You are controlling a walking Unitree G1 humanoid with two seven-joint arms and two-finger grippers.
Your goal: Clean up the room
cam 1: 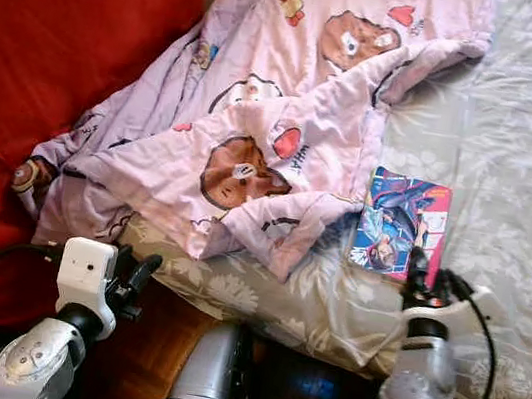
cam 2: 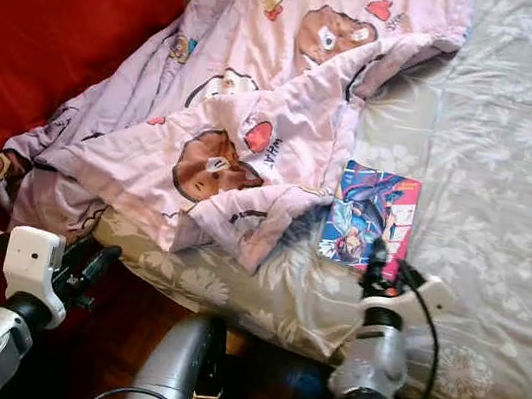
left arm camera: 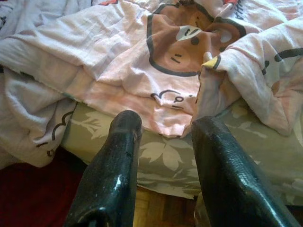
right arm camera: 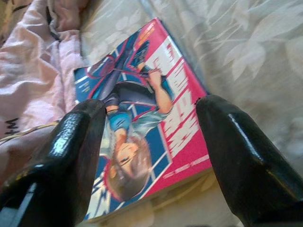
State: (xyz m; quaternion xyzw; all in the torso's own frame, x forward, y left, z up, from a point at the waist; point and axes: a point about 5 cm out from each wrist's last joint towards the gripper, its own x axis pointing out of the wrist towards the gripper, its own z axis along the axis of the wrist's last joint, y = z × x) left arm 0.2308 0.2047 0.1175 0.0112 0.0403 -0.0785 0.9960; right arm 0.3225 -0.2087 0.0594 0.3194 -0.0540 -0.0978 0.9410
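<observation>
Comic book beside pink blanket

I'm looking down into a bedroom in a home. A bed with a grey floral sheet carries a rumpled pink quilt printed with cartoon bears, and a comic book lies beside it. Wood floor shows at the bed's edge, next to a red cover.

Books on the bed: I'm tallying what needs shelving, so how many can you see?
1. A comic book lies flat on the grey floral sheet, beside the pink blanket, just ahead of the open right gripper. Others may be hidden under the blanket.
</observation>
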